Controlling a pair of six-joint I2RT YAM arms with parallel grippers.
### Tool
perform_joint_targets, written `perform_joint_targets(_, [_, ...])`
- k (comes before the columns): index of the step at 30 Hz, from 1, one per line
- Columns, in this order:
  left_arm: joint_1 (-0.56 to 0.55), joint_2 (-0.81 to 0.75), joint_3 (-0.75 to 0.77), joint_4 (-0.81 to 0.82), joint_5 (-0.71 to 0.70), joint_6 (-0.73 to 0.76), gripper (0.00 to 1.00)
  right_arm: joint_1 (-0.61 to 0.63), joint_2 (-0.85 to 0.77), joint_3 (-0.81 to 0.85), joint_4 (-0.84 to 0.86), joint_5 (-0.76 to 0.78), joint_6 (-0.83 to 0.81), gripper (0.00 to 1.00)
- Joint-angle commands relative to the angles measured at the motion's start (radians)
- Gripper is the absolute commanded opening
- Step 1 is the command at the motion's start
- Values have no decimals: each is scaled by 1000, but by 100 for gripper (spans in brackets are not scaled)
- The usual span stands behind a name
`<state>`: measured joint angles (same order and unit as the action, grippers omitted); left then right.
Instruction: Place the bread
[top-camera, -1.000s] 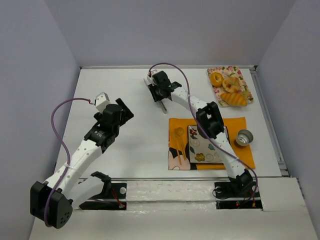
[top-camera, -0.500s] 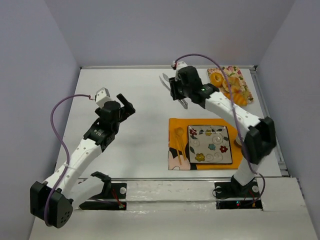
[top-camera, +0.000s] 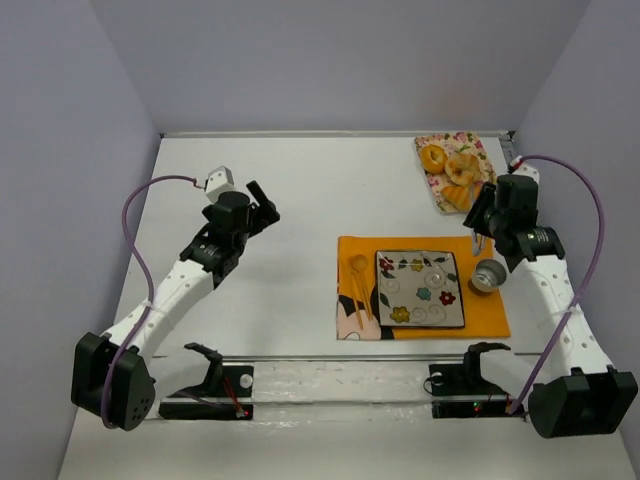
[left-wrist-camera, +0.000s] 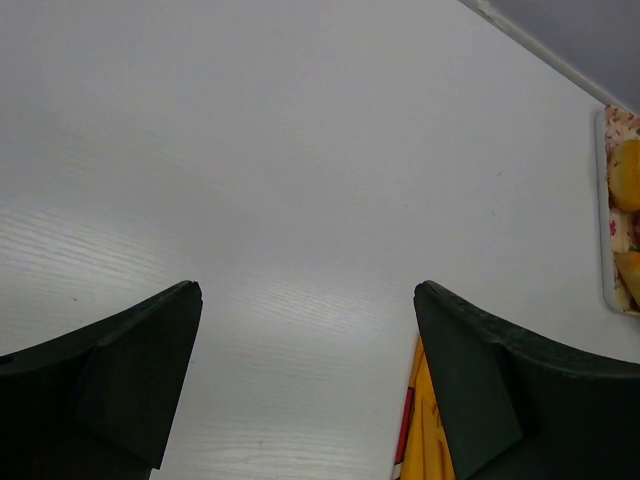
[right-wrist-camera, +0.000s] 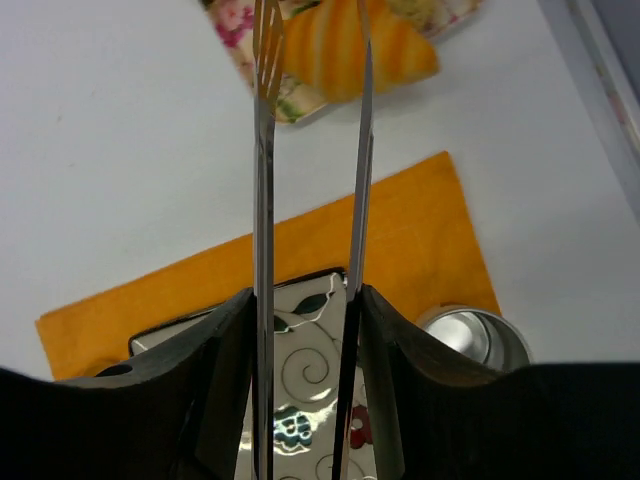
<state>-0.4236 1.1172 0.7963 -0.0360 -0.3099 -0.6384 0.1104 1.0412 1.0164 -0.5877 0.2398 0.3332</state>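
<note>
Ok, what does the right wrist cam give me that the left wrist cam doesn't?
Right wrist only: the right gripper shut on the tongs, the croissant seen between their tips, plus the flowered plate and the metal cup. Left wrist only: the left gripper, open and empty, over bare table. Both: the orange mat and the floral tray; in the left view its bread is cropped at the frame edge.

Worktop (top-camera: 290, 190): white, matte, faint wood grain at close view. Back wall (top-camera: 330, 60), left wall (top-camera: 60, 150), right wall (top-camera: 595, 90): plain pale lavender-grey. Light: soft, even, seemingly overhead.
</note>
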Motion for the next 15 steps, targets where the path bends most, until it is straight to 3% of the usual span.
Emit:
perform_joint_targets(1, [6,-31,18,61,5,28,99,-138,13,45,-61,-34,70,49])
perform_joint_targets(15, [16,-56,-3,82,25,32,99,-307,71,-29,-20,-141,126,63])
